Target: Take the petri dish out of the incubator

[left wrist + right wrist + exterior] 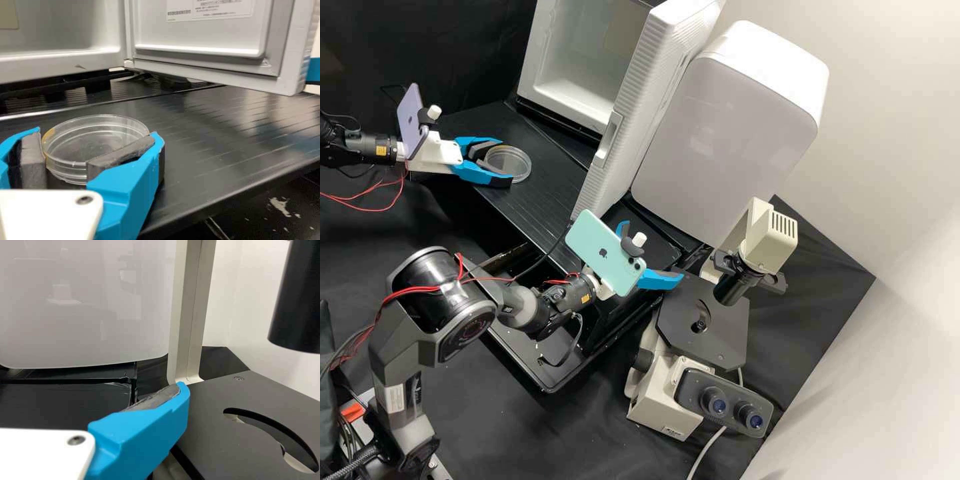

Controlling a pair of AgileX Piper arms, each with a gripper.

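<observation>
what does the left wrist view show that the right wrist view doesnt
Only the left wrist view: the petri dish clasped in the left gripper, before the incubator's open chamber, and the inner face of its white door.
Only the right wrist view: the right gripper beside the microscope stage with its cut-out, and a black tube over the stage.
Both: part of the black tray.
</observation>
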